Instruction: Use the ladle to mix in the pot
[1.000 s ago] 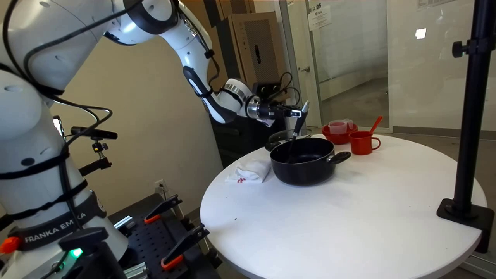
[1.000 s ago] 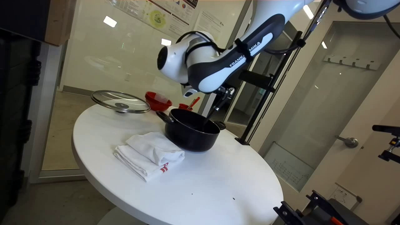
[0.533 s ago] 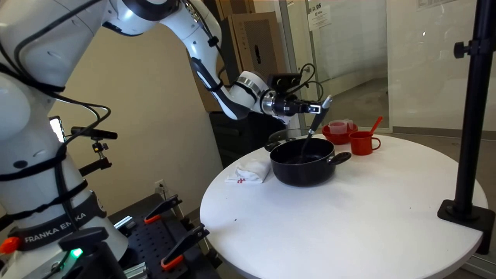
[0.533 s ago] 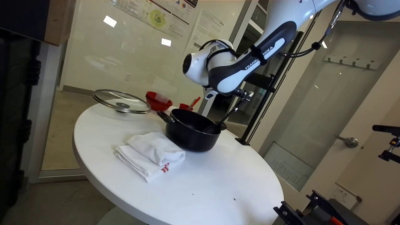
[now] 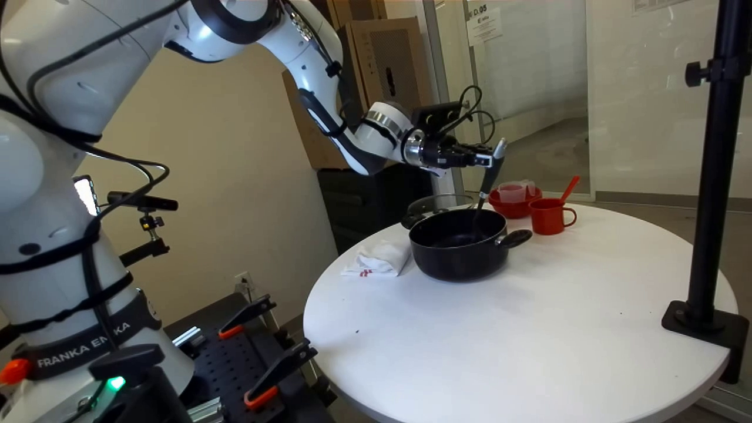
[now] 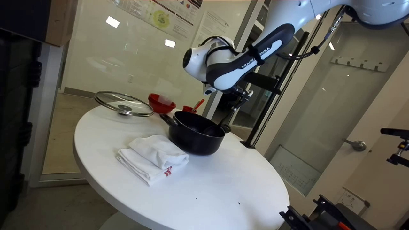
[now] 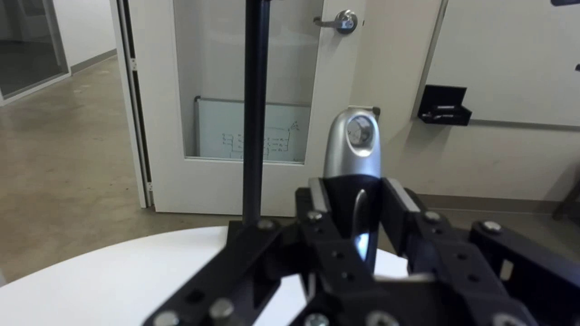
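The claw (image 7: 355, 194) is nearest, in the wrist view. It is drawn in tight on the handle of the ladle (image 7: 353, 181), one finger (image 7: 319, 194) against each side, with the gap between them filled by the handle. The grip sits just below the handle's silver tip, which sticks up past the fingers and has a hole in it; the part being held is black.

In both exterior views the claw reaches out sideways from the end of the white arm (image 5: 376, 141), and the ladle leans, its lower end down inside the black pot (image 5: 461, 261). In an exterior view the scoop (image 6: 212, 131) shows near the pot's wall, on the side of a short handle. Whether it touches the bottom, I cannot tell.

Just beside the pot lies a folded white towel (image 6: 155, 156) with red stripes. A glass lid (image 6: 124, 107) rests upside down and tilted, knob beneath. Near it is a red bowl (image 5: 511, 210) holding a clear cup (image 5: 512, 192), then a red mug (image 5: 546, 222) with a red handle (image 5: 570, 190) poking out. All these are on a round white table (image 5: 505, 341).

A black pole (image 5: 707, 194) stands at the table's edge. Farther off is a white door (image 7: 165, 190), with a whiteboard (image 7: 283, 122) visible through its glass.
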`<state>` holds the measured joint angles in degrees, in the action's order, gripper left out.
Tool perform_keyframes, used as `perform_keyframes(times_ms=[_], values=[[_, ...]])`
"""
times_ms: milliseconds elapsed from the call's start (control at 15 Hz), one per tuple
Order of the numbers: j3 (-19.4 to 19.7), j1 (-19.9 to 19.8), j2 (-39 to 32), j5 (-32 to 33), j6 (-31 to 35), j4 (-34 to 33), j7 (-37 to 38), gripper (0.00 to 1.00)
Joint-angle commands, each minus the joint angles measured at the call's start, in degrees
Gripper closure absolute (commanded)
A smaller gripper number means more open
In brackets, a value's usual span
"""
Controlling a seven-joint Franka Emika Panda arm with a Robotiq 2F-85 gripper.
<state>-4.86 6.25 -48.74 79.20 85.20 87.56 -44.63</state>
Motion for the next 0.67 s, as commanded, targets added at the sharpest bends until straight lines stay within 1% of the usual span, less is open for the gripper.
perform_keyframes(times_ms=[0, 200, 333, 600], values=[[-2.15, 3.28, -0.85, -0.38, 1.13, 0.02, 1.68, 0.92], [-3.94, 5.92, -0.38, 0.44, 3.5, 2.57, 2.43, 0.92], [-4.36, 7.33, 0.28, 1.11, 3.86, 3.67, 2.86, 0.92], [-4.42, 8.17, 1.5, 1.51, 4.7, 5.59, 2.54, 0.92]])
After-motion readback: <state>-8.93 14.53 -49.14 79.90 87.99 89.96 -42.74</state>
